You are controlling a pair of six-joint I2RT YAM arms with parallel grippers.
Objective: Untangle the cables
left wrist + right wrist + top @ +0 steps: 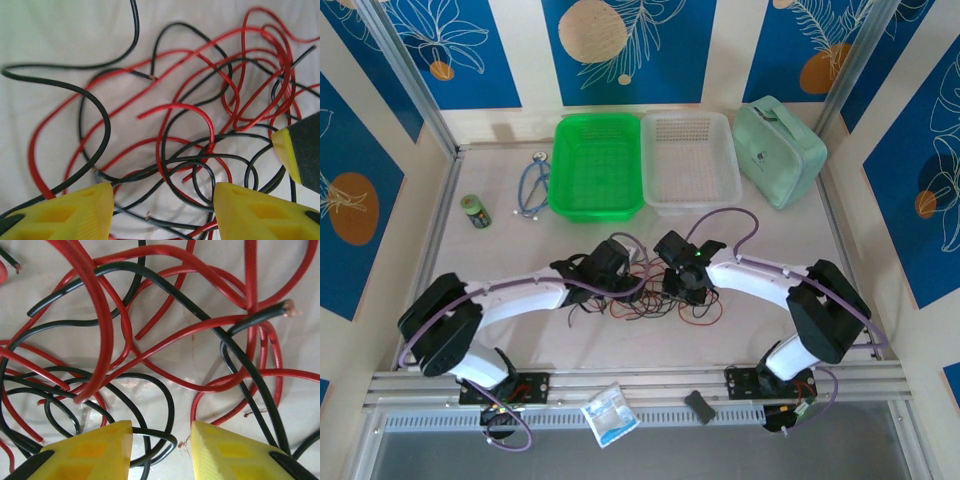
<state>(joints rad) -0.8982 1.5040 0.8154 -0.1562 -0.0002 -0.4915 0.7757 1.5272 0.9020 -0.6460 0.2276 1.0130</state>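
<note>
Red and black all the way for the cables [655, 300], thin red loops woven through black on an off-white table [520, 250]. At twelve o'clock, a bright green basket [595, 165]; at one o'clock, a translucent white basket [692, 160] with a fine grid; at two, a mint-green pouch [780, 150]. Eleven o'clock, the stethoscope [532, 190] in blue tubing. Ten o'clock, a small green can [474, 211] with a dark top. The walls [620, 45] are deep blue with white leaf outlines, peach and orange discs, and cream stripes. The left gripper [162, 192] has yellow fingers [75, 212], and the right gripper [161, 427] has yellow fingers [95, 450] too. Left arm [515, 300] and right arm [760, 275] are white and black, with purple hoses.
</note>
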